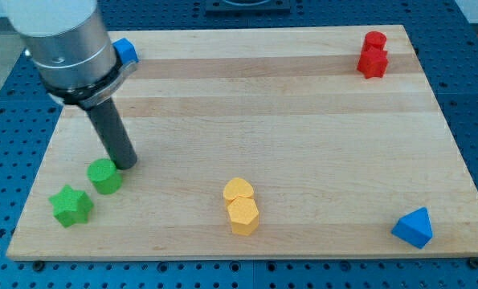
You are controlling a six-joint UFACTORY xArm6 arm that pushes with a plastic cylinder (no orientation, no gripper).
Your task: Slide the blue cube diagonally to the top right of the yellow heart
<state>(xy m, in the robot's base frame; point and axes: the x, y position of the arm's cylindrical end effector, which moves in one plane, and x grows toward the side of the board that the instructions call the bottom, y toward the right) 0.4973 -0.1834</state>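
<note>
A blue cube (125, 50) sits at the board's top left corner, partly hidden behind the arm's grey body. The yellow heart (238, 189) lies near the board's bottom middle, touching a yellow angular block (244, 216) just below it. My tip (127, 164) rests on the board at the left, just to the upper right of a green round block (104, 177). The tip is far below the blue cube and well to the left of the yellow heart.
A green star (71, 205) lies at the bottom left, beside the green round block. Two red blocks (373, 54) sit together at the top right. A blue triangular block (413, 227) is at the bottom right corner. The wooden board (303, 120) rests on a blue pegboard.
</note>
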